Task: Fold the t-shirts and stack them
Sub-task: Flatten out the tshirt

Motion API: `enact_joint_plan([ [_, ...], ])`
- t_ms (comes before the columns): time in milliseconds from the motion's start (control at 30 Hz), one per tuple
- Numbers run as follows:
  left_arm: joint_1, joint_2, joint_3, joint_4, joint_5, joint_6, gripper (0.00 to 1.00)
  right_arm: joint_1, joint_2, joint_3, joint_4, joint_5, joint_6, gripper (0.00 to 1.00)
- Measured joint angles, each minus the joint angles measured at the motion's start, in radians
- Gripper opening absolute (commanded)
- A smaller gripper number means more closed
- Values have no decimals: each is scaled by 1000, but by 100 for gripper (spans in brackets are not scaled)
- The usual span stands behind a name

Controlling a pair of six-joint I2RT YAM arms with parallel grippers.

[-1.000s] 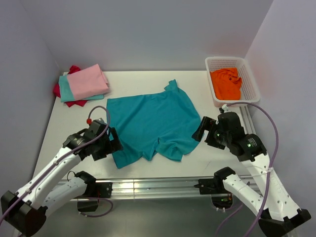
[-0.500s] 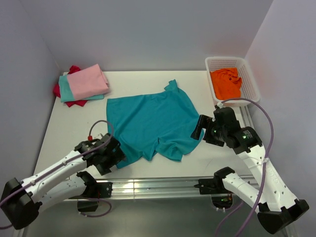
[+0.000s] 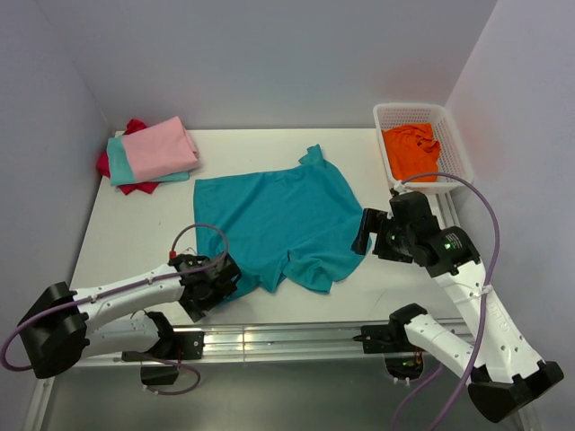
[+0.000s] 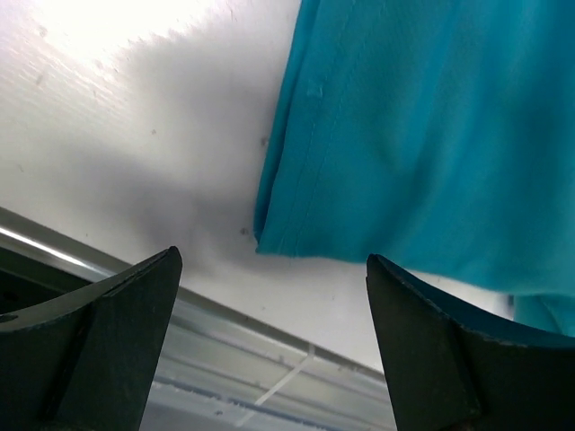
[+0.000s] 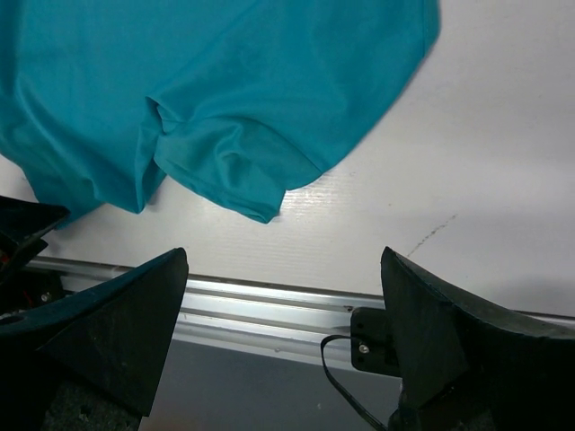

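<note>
No shift in teal tee, spread flat at centre of counter; approach to its near hem under way
Vs 1 s ago: finds L end effector swung down & in from beside the L edge to the near-L hem corner, low over it, jaws wide, nothing between; finds R end effector about where it was, still open & empty. Reads as set-up for a corner pinch to start the fold, no grasp yet. Leaves pink tee over aqua tee over red tee at far L; orange tee waiting in basket
</note>
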Motion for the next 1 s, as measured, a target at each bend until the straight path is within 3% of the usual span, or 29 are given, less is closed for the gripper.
enact_joint_plan([
  [133,0,34,4,7,-39,-13,89,0,-14,3,-18,9,-12,95],
  [233,0,87,11,27,-55,-8,68,0,-15,3,-26,13,-13,95],
  [267,0,100,16,22,-56,-5,53,0,-15,3,-28,13,-13,95],
  [333,0,118,22,20,-57,10,47,0,-14,3,-30,14,-13,95],
  [433,1,132,27,40,-57,28,30,0,-14,3,-31,13,-11,95],
  [467,2,135,27,40,-58,35,12,0,-14,3,-30,8,-10,95],
  [533,7,136,24,43,-57,46,0,0,-15,2,-26,-28,-9,95],
  [733,40,119,25,58,-39,90,0,39,-2,-118,31,-174,24,96],
  [1000,93,146,47,101,-24,196,0,125,102,-356,219,-227,144,95],
])
